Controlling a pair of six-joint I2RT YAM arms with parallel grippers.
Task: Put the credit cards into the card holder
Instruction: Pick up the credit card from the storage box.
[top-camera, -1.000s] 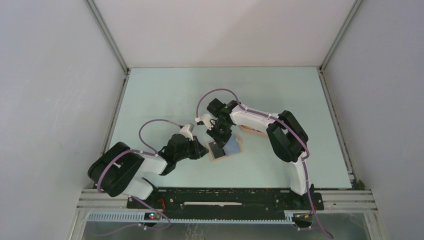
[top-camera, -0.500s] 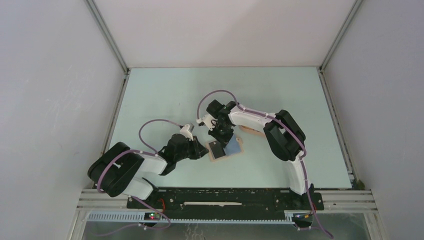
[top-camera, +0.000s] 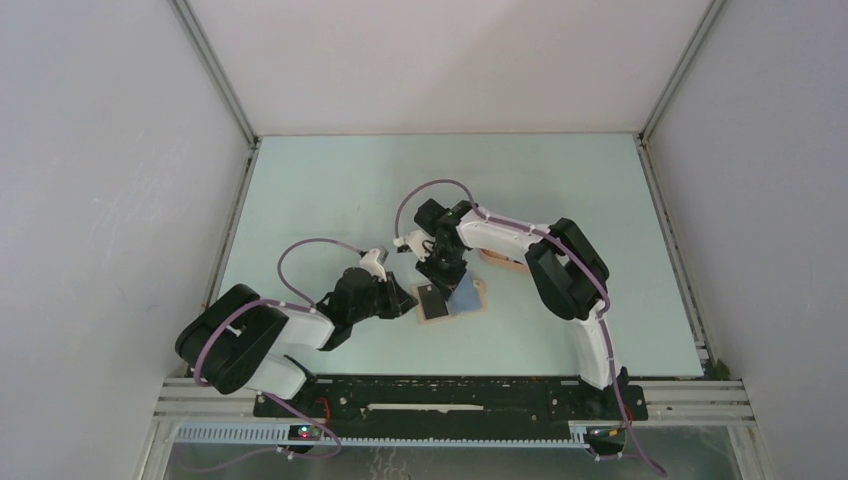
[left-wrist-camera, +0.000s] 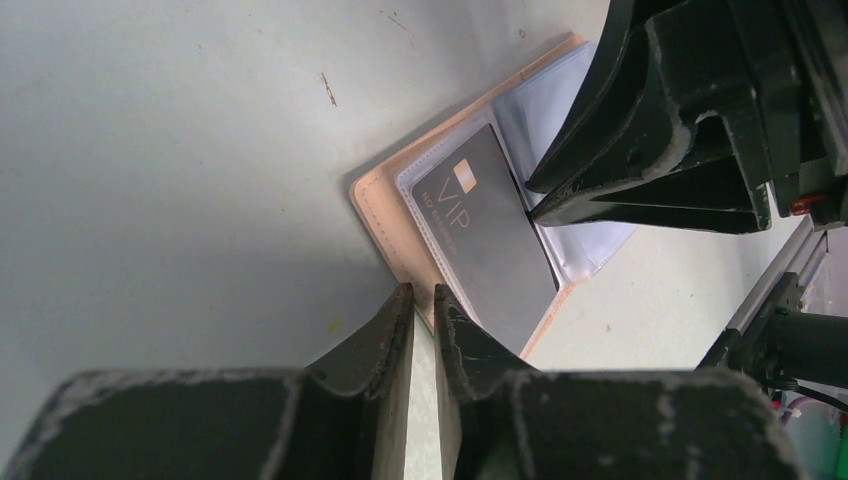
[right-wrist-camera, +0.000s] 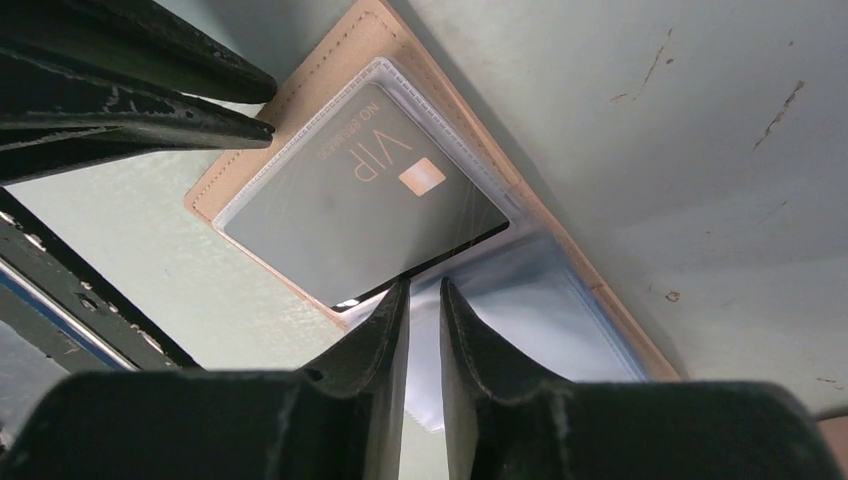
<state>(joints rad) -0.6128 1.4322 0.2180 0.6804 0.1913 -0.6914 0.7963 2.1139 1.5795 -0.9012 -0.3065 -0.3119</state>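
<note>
The tan card holder (top-camera: 478, 292) lies open on the table, its clear sleeves (right-wrist-camera: 545, 300) facing up. A dark grey "VIP" card (top-camera: 432, 299) sits in the left sleeve, seen in the left wrist view (left-wrist-camera: 485, 235) and the right wrist view (right-wrist-camera: 365, 200). My left gripper (top-camera: 408, 300) is slightly open, its tips at the holder's tan edge (left-wrist-camera: 375, 205) in its own view (left-wrist-camera: 422, 292). My right gripper (top-camera: 445, 272) is slightly open, its tips (right-wrist-camera: 422, 285) against the card's inner edge at the fold. No other credit cards are in view.
A peach-pink tray (top-camera: 505, 261) lies just behind the holder, mostly hidden under the right arm. The two grippers face each other closely across the holder, the right fingers (left-wrist-camera: 640, 170) and the left fingers (right-wrist-camera: 130, 90) showing in each other's views.
My right gripper has shifted slightly toward the left over the holder, and the dark card sits a little deeper in the left sleeve. The left arm has held still.
</note>
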